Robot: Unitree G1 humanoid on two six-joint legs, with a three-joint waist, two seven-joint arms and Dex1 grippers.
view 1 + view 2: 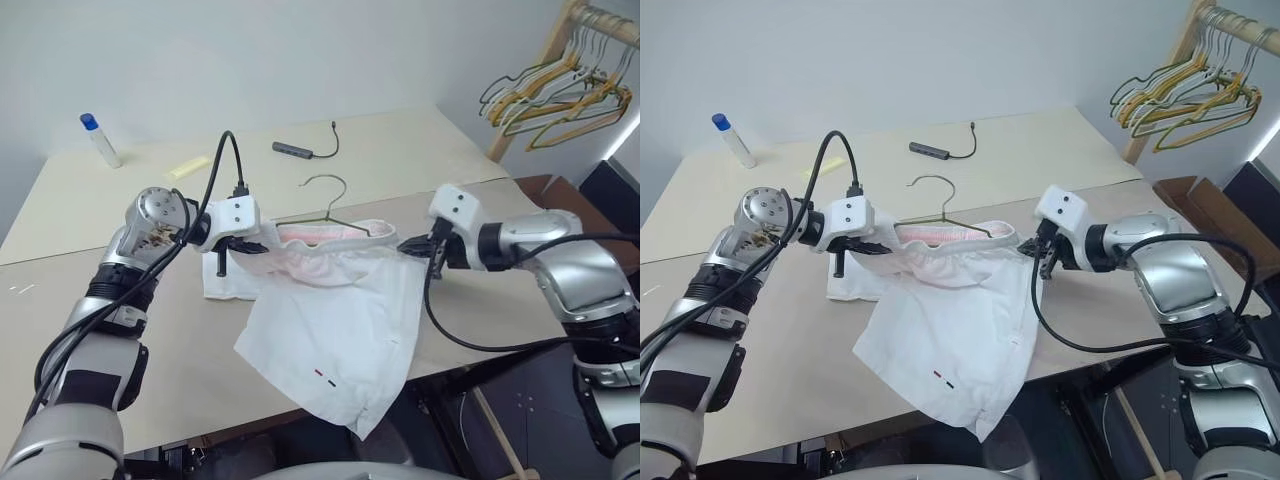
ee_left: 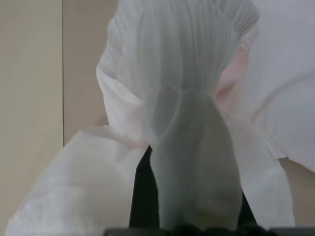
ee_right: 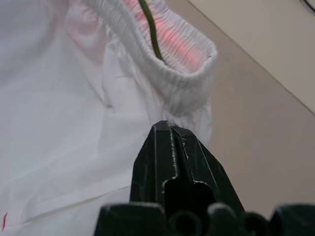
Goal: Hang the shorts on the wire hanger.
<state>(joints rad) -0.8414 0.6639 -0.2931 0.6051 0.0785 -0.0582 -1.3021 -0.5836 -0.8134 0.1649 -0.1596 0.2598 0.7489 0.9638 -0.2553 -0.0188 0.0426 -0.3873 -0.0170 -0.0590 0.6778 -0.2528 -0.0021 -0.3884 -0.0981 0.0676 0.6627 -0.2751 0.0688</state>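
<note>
The white shorts (image 1: 340,320) hang stretched between my two grippers above the table (image 1: 420,150), with their legs drooping over the near edge. My left gripper (image 1: 245,245) is shut on the left end of the elastic waistband; in the left wrist view the gathered cloth (image 2: 187,98) drapes over its black fingers (image 2: 141,196). My right gripper (image 1: 412,243) is shut on the shorts at the waistband's right end, fingertips (image 3: 165,130) pressed into the cloth. The thin olive wire hanger (image 1: 338,200) sits inside the waistband, hook sticking up behind it; its wire (image 3: 151,29) runs into the band.
A white bottle with a blue cap (image 1: 100,140) and a small yellow item (image 1: 188,167) lie at the far left of the table, a dark cable with a hub (image 1: 292,149) at the back. A wooden rack with several hangers (image 1: 560,95) stands at the right.
</note>
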